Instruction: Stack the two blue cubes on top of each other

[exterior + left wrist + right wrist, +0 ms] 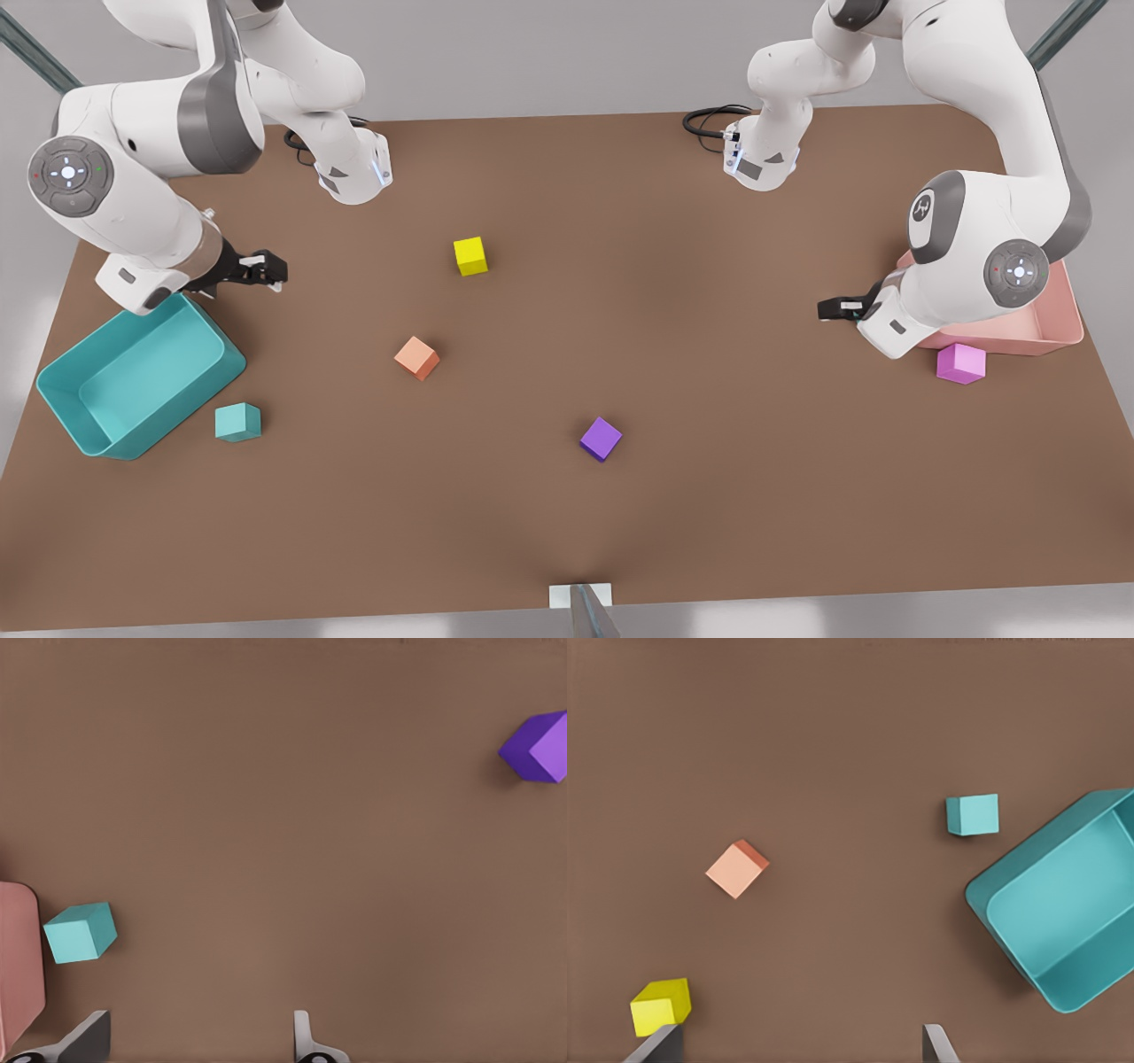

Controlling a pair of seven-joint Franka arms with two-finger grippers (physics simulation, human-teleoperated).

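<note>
Sitting beside teal tray (pixel 62 390): 1 blue cube (pixel 237 422).

No words, numbers or brand names can be read anywhere. The sole sign is a small round logo on the arm (pixel 922 209) at the front view's right.

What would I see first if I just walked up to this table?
Bright cubes dot a brown table: yellow cube, orange cube, purple cube, pink cube. A big teal tray lies at the front view's left, a blue cube beside it, the open right gripper nearby. The open left gripper hangs by the pink tray, near the other blue cube.
</note>
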